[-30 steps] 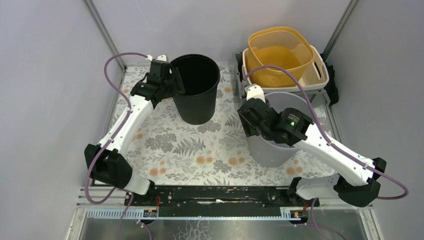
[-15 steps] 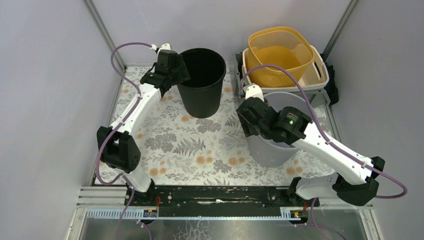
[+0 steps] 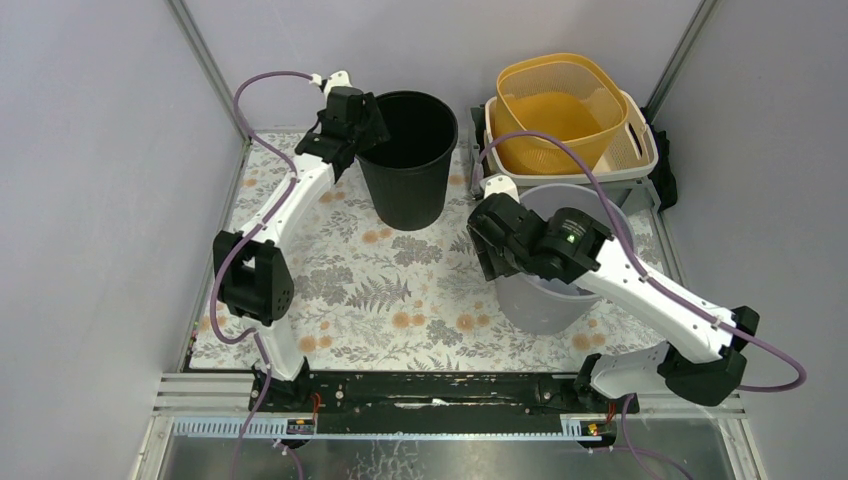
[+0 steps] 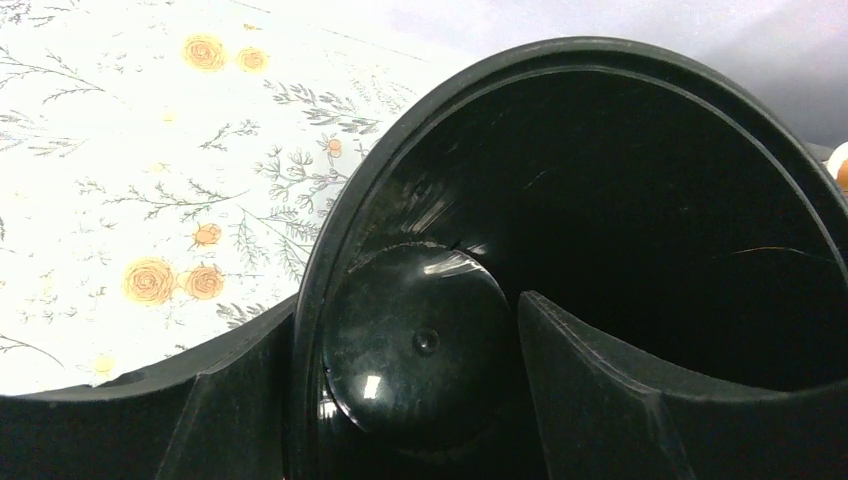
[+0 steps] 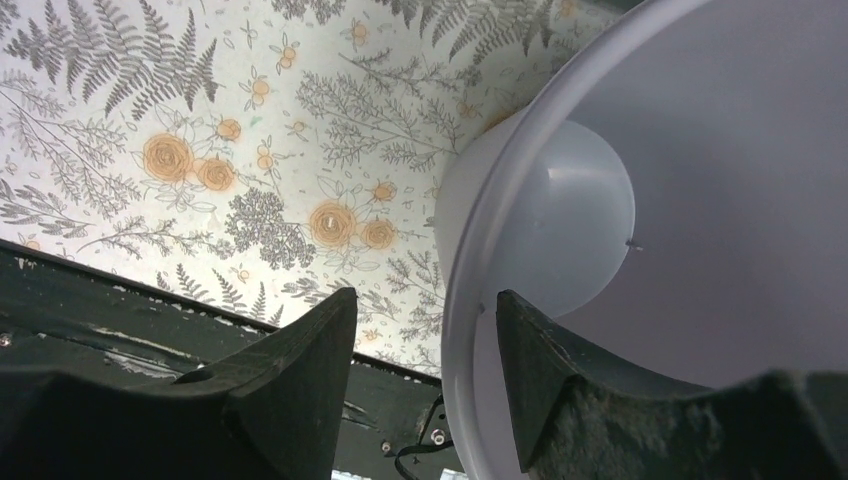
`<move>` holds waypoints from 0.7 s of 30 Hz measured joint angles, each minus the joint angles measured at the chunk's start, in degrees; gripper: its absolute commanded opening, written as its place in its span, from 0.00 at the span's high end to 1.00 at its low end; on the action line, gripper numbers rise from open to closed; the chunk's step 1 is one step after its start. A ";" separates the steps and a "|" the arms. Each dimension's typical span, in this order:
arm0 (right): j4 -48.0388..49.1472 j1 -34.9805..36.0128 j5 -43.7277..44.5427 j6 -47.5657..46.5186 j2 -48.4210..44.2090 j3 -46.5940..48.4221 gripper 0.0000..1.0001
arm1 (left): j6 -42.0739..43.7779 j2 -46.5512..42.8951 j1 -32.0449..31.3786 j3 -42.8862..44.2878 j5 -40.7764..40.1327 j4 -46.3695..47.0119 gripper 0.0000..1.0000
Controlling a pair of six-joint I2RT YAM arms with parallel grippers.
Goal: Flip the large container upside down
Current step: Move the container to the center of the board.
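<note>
A wide pale grey bucket (image 3: 540, 300) stands upright, mouth up, at the right of the mat; it is the larger of two. My right gripper (image 3: 490, 250) is open astride its left rim. In the right wrist view the right gripper (image 5: 425, 292) has one finger outside the grey bucket (image 5: 720, 200) and one inside, neither pressing. A smaller black bucket (image 3: 405, 190) stands at the back centre. My left gripper (image 3: 362, 128) is open over its left rim. In the left wrist view the left gripper (image 4: 405, 305) straddles the rim of the black bucket (image 4: 600, 150).
A yellow mesh basket (image 3: 555, 105) sits inside a cream basket (image 3: 640, 150) at the back right, just behind the grey bucket. The floral mat (image 3: 400, 290) covers the table. Metal frame posts rise at both back corners, and a black rail (image 3: 430, 390) runs along the near edge.
My left arm has reached farther back, and the black bucket has shifted toward the back wall and stands straighter. Its jaws have widened a little. My right gripper edged slightly left.
</note>
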 measured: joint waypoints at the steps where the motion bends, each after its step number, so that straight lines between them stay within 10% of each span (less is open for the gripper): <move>1: -0.33 -0.20 -0.42 0.22 0.81 0.20 0.40 | 0.15 0.00 0.00 -0.02 0.00 0.22 0.20; 21: -4.79 -5.20 -3.15 0.35 6.93 3.48 0.45 | 3.87 7.13 0.31 7.02 0.11 7.06 0.09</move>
